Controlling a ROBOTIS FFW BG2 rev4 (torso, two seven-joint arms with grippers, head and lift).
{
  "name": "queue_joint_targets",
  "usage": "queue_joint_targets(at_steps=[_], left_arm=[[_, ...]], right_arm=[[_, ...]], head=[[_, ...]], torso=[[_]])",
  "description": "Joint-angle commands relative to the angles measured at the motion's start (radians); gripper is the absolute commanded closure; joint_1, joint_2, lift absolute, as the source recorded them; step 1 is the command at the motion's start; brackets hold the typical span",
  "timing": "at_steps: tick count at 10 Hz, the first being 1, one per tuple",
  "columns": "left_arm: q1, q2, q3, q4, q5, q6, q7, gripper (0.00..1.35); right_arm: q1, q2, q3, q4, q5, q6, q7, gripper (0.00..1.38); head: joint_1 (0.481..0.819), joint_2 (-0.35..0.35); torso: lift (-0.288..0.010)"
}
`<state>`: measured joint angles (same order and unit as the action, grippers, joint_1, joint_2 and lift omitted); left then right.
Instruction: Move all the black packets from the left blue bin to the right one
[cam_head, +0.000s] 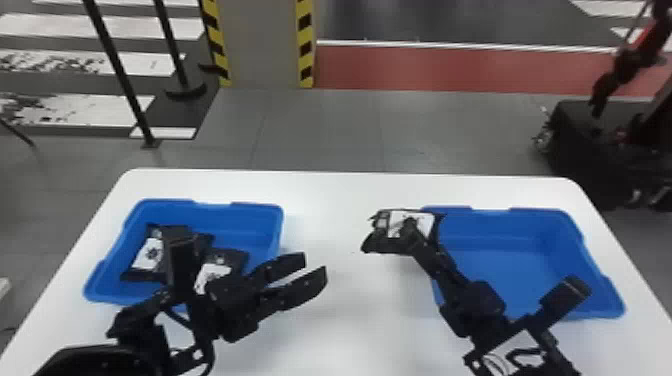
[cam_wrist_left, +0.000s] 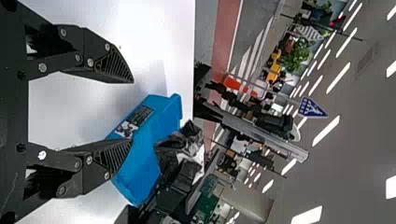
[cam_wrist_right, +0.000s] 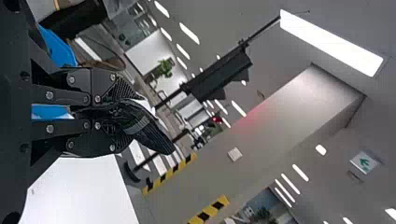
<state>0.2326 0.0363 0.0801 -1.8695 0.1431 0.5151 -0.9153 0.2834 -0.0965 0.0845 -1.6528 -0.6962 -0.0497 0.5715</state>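
Hanging just beside the right bin (cam_head: 515, 265), the gripped black packet (cam_head: 382, 244) lies mostly over the tabletop (cam_head: 340, 320), overlapping the bin's left edge as the head view sees it. The fingers of the right gripper (cam_head: 411, 229) are clenched on it; those of the left gripper (cam_head: 314, 266) are spread, with nothing between them. At least two more packets (cam_head: 215, 274) lie in the left bin (cam_head: 255, 211), partly screened by the left arm (cam_head: 182, 270). The likeliest mishap is a release too soon: with so much of the packet short of the bin, it could drop onto the tabletop or hang up on the rim. Its wrapping looks soft and creased, so it might also fold or slide out if the rim brushed it. On the other side, the left arm standing over the left bin could nudge the wall when it goes for a packet, or hide one that then gets missed. The head view gives the layout of both bins and the packet's white label; the right wrist view tells better how the fingers close on the bent packet, while the left wrist view brings out the printed panel (cam_wrist_left: 135, 122) on the right bin's outer wall.
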Motion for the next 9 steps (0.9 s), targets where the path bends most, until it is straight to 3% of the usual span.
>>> queue_joint_targets(at_steps=[1, 3, 4, 5, 6, 9], left_arm=[[0.035, -0.001, 0.049, -0.004, 0.018, -0.046, 0.000, 0.16], [0.084, -0.003, 0.138, -0.049, 0.018, -0.066, 0.000, 0.17], [0.099, -0.003, 0.182, -0.058, 0.009, -0.068, 0.000, 0.17], [0.104, -0.004, 0.222, -0.061, -0.007, -0.073, 0.000, 0.17], [0.104, -0.004, 0.254, -0.061, -0.027, -0.078, 0.003, 0.17], [0.091, -0.010, 0.342, -0.063, -0.142, -0.137, 0.050, 0.17]], right_arm=[[0.001, 0.000, -0.123, 0.010, 0.056, -0.007, -0.018, 1.28], [-0.053, -0.023, -0.247, 0.105, 0.135, -0.007, -0.079, 1.27], [-0.080, -0.049, -0.249, 0.147, 0.138, -0.007, -0.113, 0.89], [-0.082, -0.068, -0.249, 0.140, 0.144, -0.002, -0.116, 0.22], [-0.053, -0.066, -0.246, 0.081, 0.149, -0.002, -0.116, 0.00], [0.109, 0.003, -0.247, -0.128, 0.181, -0.012, -0.125, 0.29]], head=[[0.695, -0.023], [0.695, -0.096], [0.695, -0.114], [0.695, -0.132], [0.695, -0.122], [0.695, -0.032]], torso=[[-0.110], [-0.110], [-0.110], [-0.110], [-0.110], [-0.110]])
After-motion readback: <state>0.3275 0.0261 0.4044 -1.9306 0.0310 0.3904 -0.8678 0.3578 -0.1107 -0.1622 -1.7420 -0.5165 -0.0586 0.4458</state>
